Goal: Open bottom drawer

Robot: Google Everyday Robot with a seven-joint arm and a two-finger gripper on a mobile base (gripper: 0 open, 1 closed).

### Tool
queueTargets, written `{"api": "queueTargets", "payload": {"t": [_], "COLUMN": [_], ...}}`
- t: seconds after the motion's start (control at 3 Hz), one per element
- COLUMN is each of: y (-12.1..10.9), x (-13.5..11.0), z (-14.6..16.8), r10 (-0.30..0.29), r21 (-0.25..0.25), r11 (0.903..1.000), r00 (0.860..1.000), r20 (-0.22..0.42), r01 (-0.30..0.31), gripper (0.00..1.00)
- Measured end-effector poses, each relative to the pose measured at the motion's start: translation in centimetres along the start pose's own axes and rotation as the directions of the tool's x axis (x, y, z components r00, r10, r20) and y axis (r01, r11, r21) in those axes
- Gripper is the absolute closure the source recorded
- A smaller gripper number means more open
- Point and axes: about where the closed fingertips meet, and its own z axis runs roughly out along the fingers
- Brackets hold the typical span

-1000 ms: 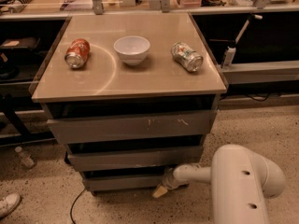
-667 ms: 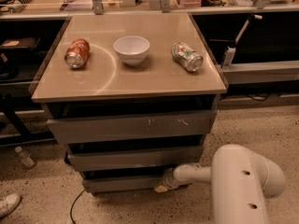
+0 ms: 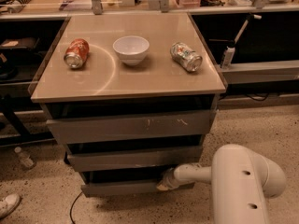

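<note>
The bottom drawer (image 3: 121, 187) is the narrowest plain grey front, lowest of three in the cabinet, with a dark gap above it. My gripper (image 3: 164, 184) reaches in from the white arm (image 3: 243, 181) at the lower right and sits at the top edge of that front, right of its middle. Above it are the mid-sized grey front (image 3: 135, 157) and the widest front with pale scratches (image 3: 133, 124).
On the cabinet top (image 3: 107, 80) lie an orange can (image 3: 76, 53), a white bowl (image 3: 131, 49) and a silver-green can (image 3: 186, 56). A plastic bottle (image 3: 23, 157), a white shoe (image 3: 7, 204) and a cable (image 3: 74, 205) lie on the speckled floor at left.
The gripper has stayed at the bottom drawer's top edge. The drawer front seems to sit slightly further out than before.
</note>
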Motion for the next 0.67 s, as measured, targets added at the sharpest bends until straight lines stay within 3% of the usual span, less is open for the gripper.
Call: {"api": "queueTargets", "payload": {"t": [0.33, 0.67], "y": [0.00, 0.00], "x": [0.00, 0.00], "z": [0.00, 0.00], "r10": [0.000, 0.000], "r21": [0.000, 0.000], "r11": [1.0000, 1.0000], "r00": [1.000, 1.000], "r20": [0.000, 0.000], "r01": [0.000, 0.000], "gripper": [1.00, 1.00]}}
